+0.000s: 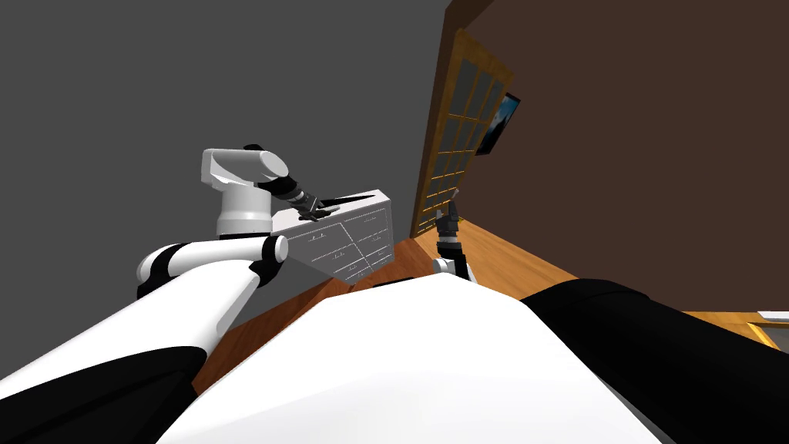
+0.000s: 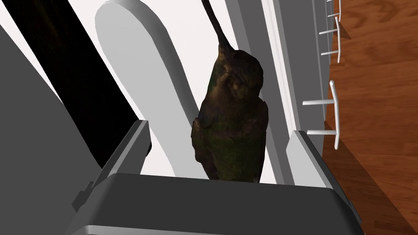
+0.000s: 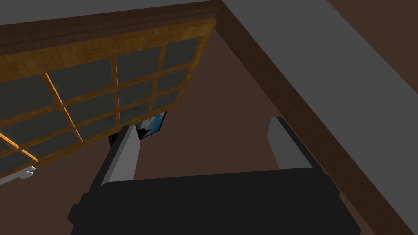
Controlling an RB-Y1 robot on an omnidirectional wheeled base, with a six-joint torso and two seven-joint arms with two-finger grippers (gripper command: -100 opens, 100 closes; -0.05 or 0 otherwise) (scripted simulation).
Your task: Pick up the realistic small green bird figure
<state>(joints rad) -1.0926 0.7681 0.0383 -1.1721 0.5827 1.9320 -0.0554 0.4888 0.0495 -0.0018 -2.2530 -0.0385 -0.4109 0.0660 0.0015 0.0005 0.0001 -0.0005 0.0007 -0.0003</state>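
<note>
1. As the left gripper [image 1: 312,206] hangs over the top of a white dresser [image 1: 354,239], just left of the head view's centre, its 2 fingers [image 2: 131,150] stand spread wide and pinch nothing.
2. The bird [image 2: 232,122], dark green mottled with brown, sits upright on the dresser's white top. It is between those 2 fingers, with a clear gap on each side of it.
3. Its long, thin bill points away from the gripper's dark body, and that body hides the bird's lower end.
4. The bird stands near the front edge of the top. Past that edge, the dresser's face carries thin white handles [image 2: 332,108], and a wood floor [image 2: 375,122] lies beyond.
5. On the side away from the handles, a pale grey rounded patch [image 2: 134,61] lies on the white top close beside the bird. A black area [image 2: 61,61] shows beyond the patch.
6. The right gripper [image 1: 455,196] is raised right of the head view's centre, well apart from the dresser and the bird. In the right wrist view its 2 fingers are likewise spread, with nothing between them.
</note>
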